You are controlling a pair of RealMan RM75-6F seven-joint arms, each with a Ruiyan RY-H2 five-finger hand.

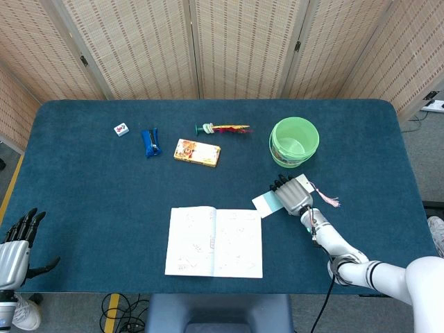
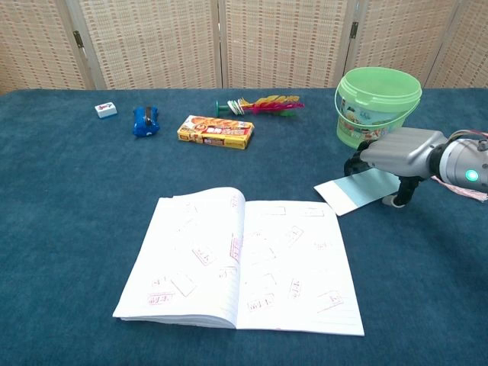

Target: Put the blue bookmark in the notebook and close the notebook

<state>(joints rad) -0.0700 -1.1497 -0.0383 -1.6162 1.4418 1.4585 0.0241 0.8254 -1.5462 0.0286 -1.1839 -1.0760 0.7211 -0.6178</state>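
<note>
Notebook [image 2: 244, 259] lies open and flat near the front edge of the blue table [image 1: 90, 201], pages up. Blue bookmark [image 2: 357, 191] lies flat on the cloth just beside the notebook's top right corner, not on the page. Right hand [image 2: 396, 156] sits over the bookmark's far end, palm down, fingers curled toward it; whether it actually grips the card I cannot tell. Green bucket [image 2: 377, 103] stands just behind that hand. Left hand [image 1: 15, 243] hangs off the table's left front corner, fingers spread, holding nothing.
</note>
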